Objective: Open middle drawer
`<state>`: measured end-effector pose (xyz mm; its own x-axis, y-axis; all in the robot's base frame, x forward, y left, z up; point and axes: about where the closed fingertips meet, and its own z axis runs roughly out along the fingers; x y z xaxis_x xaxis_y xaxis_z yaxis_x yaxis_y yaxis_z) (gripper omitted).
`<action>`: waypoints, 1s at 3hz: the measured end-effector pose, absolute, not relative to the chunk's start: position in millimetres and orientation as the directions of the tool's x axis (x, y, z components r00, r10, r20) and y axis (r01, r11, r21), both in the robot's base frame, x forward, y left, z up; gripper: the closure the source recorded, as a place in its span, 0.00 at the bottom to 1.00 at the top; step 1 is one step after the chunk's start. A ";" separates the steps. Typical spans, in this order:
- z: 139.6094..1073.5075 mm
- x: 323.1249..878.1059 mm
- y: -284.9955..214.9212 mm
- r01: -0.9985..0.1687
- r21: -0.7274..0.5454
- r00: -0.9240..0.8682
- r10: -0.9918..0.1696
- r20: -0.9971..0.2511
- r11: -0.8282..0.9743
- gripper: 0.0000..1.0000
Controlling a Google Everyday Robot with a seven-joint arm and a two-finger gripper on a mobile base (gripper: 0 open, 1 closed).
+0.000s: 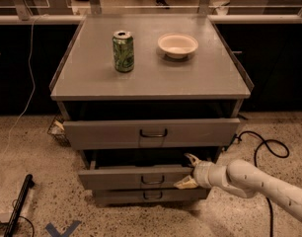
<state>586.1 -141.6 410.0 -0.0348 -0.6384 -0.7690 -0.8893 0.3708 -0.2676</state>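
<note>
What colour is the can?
Green can, camera view; gripper sits at the middle drawer's right end.

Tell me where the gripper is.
In the camera view, the gripper sits low and right of centre, fingers open, at the right end of the middle drawer, beneath the top drawer.

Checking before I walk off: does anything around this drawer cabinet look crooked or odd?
The pincer sits open at the right end of the middle drawer front, away from its loop handle, so a pull there may go off-centre. The top drawer also stands partly out. The can and bowl stand upright.
</note>
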 end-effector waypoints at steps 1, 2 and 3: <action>410.0 586.1 -141.6 -0.889 -0.268 -0.035 -0.638 -0.769 0.371 0.49; 411.7 586.1 -141.7 -0.890 -0.266 -0.034 -0.637 -0.770 0.370 0.80; 413.2 586.1 -142.1 -0.890 -0.266 -0.034 -0.637 -0.770 0.370 1.00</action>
